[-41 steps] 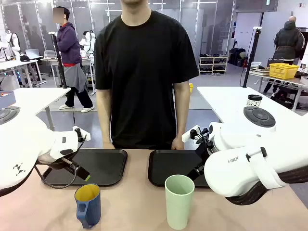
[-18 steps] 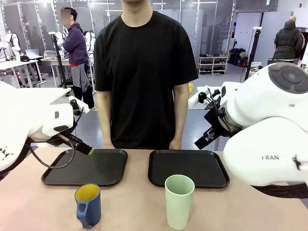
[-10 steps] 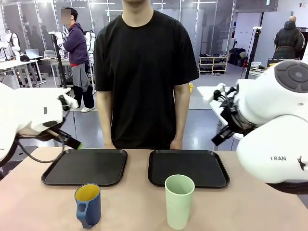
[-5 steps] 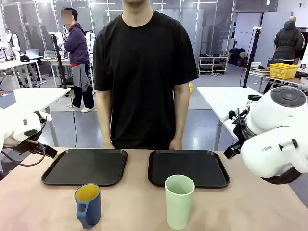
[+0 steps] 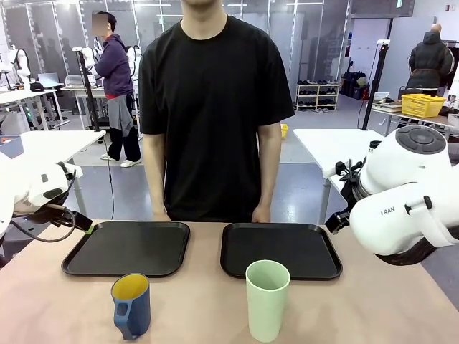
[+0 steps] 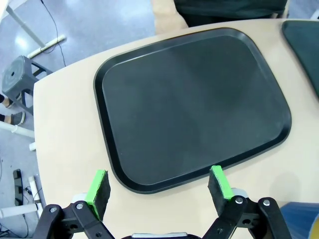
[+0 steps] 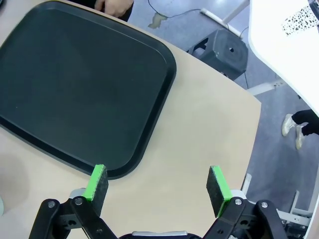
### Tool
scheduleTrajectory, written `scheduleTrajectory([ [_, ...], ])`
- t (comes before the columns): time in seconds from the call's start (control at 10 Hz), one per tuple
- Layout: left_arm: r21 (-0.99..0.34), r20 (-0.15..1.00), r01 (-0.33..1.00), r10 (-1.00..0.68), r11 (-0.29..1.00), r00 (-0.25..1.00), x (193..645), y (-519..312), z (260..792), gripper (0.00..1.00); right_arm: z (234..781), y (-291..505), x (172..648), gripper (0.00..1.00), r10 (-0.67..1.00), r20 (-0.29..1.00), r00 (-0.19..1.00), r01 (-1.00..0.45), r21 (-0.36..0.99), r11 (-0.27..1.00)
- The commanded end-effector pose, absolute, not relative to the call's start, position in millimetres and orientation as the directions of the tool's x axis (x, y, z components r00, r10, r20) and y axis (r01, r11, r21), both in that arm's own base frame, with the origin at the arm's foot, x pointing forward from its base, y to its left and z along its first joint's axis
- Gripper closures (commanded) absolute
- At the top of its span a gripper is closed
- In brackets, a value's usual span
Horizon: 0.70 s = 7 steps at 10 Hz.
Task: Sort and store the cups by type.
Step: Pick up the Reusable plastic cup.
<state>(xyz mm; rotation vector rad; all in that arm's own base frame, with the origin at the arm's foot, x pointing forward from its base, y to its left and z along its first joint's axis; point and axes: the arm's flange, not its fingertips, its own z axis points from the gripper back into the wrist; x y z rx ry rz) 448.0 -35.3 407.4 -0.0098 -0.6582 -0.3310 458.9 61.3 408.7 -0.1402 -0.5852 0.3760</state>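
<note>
Two cups stand near the table's front edge. The dark blue handled mug (image 5: 131,304) with a yellow inside is at front left, and the tall pale green tumbler (image 5: 267,299) is at front centre. My left gripper (image 5: 79,223) hovers open by the left tray's (image 5: 128,248) outer left corner; in the left wrist view that gripper (image 6: 159,186) looks down over the tray's (image 6: 189,99) near rim. My right gripper (image 5: 336,221) hangs open beside the right tray's (image 5: 280,249) outer right edge, and in its own view the gripper (image 7: 158,185) is empty above bare tabletop.
A person in a black T-shirt (image 5: 215,107) stands at the far edge, hands resting behind the trays; one hand (image 7: 115,6) lies by the right tray (image 7: 75,84). A sliver of the blue mug (image 6: 301,219) shows at the lower right of the left wrist view.
Both arms have risen from low over the trays and swung outward to the table's sides, settling slightly in the last half second. The cups and trays have not moved.
</note>
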Motion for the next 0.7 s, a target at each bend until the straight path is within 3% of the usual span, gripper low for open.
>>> scheduleTrajectory([
  [0.0, 0.101, 0.599, 0.304, -0.302, 0.947, 0.742, 447.6, -33.0, 406.5, 0.00, 406.3, 59.3, 459.0, 0.00, 0.388, 0.512, 0.767, -0.305, -0.241, 0.921],
  [0.6, 0.101, 0.599, 0.304, -0.302, 0.947, 0.742, 447.6, -33.0, 406.5, 0.00, 406.3, 59.3, 459.0, 0.00, 0.388, 0.512, 0.767, -0.305, -0.241, 0.921],
])
